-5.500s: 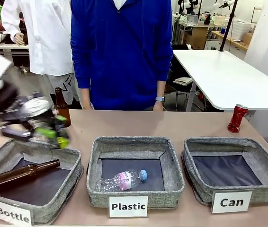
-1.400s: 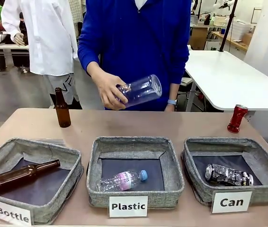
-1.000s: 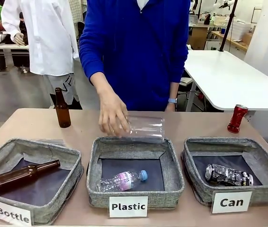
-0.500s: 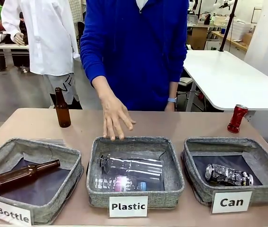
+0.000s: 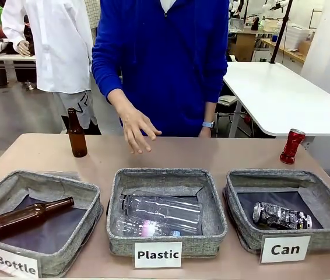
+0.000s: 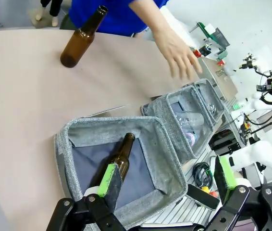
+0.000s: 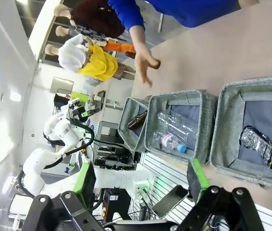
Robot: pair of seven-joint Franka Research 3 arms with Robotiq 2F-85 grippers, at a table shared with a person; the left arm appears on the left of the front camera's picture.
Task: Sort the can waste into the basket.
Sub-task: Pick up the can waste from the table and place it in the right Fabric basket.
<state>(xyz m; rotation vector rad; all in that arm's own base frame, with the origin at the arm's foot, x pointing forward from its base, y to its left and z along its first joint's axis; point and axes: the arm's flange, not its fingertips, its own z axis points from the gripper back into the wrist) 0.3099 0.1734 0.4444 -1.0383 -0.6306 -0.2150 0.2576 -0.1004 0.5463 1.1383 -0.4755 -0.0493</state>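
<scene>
Vs half a second ago: person's hand (image 5: 137,129) has pulled back from the far rim of the Plastic basket (image 5: 113,224) and hangs above the surface (image 5: 235,154), fingers spread. Large clear bottle (image 5: 164,210) has settled flat in that basket, over the small bottle. Vs the earliest frame: black and silver can (image 5: 281,216) is now inside the Can basket (image 5: 328,236), and the left arm is gone from the front view. Red can (image 5: 292,146) hasn't moved.

Black and silver can lies on its side on the basket's dark base, long axis roughly parallel to the surface's near edge, right end a bit nearer that edge. Red can stands upright, leaning slightly, near the surface's far right corner, behind the Can basket and apart from it.

Left end effector (image 6: 167,175) has its jaws spread wide, nothing between them. Right end effector (image 7: 141,179) is the same, wide and empty.
</scene>
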